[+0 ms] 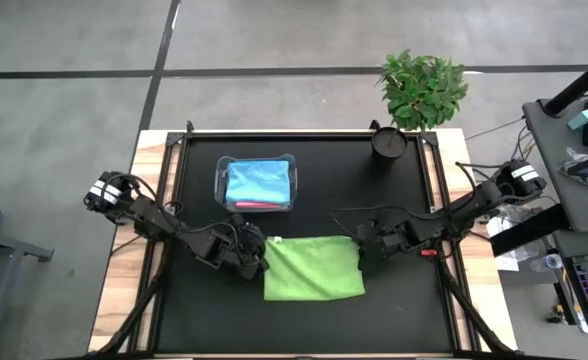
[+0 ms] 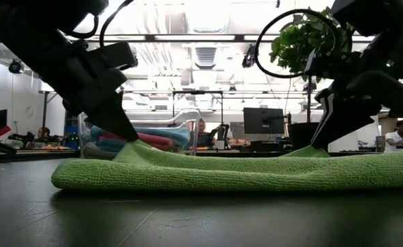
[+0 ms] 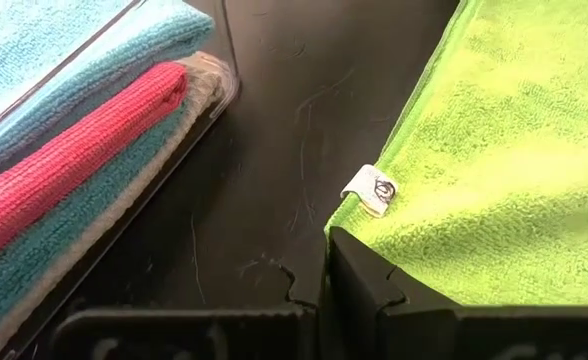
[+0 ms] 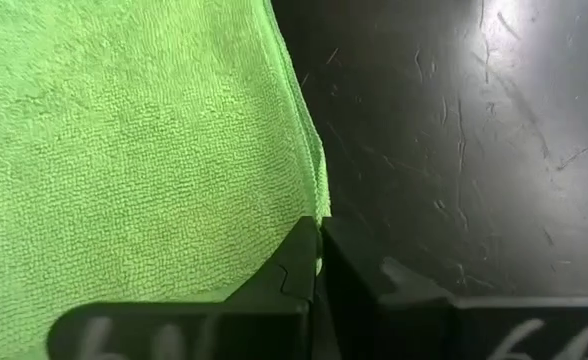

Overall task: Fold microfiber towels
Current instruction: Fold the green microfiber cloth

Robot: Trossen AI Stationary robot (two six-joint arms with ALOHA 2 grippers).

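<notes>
A lime green microfiber towel (image 1: 314, 267) lies flat on the black mat (image 1: 404, 300), near the table's front. My left gripper (image 1: 259, 252) is shut on its far left corner. My right gripper (image 1: 362, 248) is shut on its far right corner. Behind the towel stands a clear plastic tub (image 1: 257, 185) holding light blue towels (image 3: 34, 40) and a pink towel (image 3: 74, 160), folded and stacked. In the low view both held corners rise in small peaks (image 2: 129, 147) (image 2: 310, 152). My left gripper pinches the towel's far left corner (image 3: 349, 215) between its two fingers, next to the small white tag (image 3: 374, 188). The fingers slant down from the table's left. The corner is raised a little; the towel's other parts lie on the mat. My right gripper pinches the towel's far right corner at its right edge (image 4: 319, 200) between its two fingers, slanting down from the table's right. Two layers show along that edge. The corner is raised slightly while the towel's other parts lie on the mat.
A plant (image 1: 422, 88) in a dark round pot stands at the table's far right corner. Bare black mat lies to the right of the tub and in front of the towel. Wooden strips (image 1: 134, 230) border the mat.
</notes>
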